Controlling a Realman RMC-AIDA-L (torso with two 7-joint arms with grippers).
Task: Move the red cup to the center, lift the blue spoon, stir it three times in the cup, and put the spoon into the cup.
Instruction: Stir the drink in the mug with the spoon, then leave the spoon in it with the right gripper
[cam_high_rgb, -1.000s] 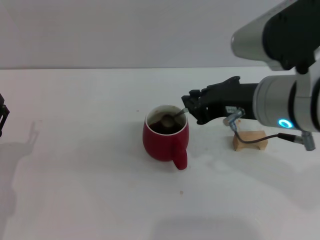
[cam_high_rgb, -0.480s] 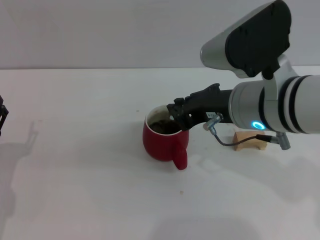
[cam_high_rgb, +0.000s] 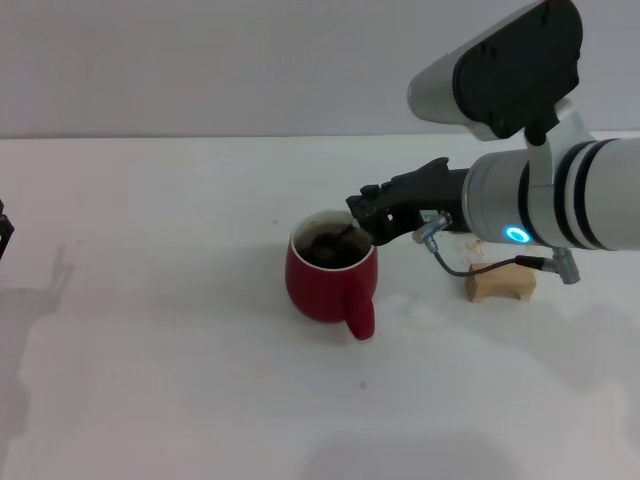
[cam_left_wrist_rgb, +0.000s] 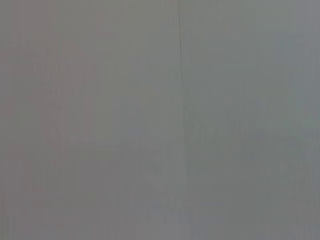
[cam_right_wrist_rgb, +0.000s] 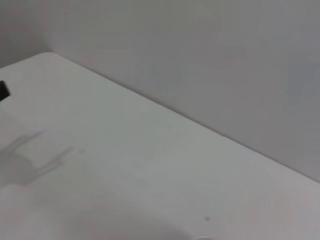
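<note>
Jaws of your right gripper (cam_high_rgb: 366, 218) hang at the red cup's (cam_high_rgb: 330, 275) far right rim, clamped on the blue spoon (cam_high_rgb: 345, 232), whose dark neck slants down into the cup. You have the cup mid-desk (cam_high_rgb: 160, 380), handle toward you. A wooden block (cam_high_rgb: 500, 282) sits just right. Your left gripper (cam_high_rgb: 4, 228) is parked at the left edge; its jaws you cannot tell.

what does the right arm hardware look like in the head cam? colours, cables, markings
The right arm has a silver-white cylindrical body with black bands, a large black panel on the upper link and a glowing cyan ring light. Its forearm narrows into the matte black right gripper. A thin grey cable with metal connectors loops beneath the wrist.
</note>
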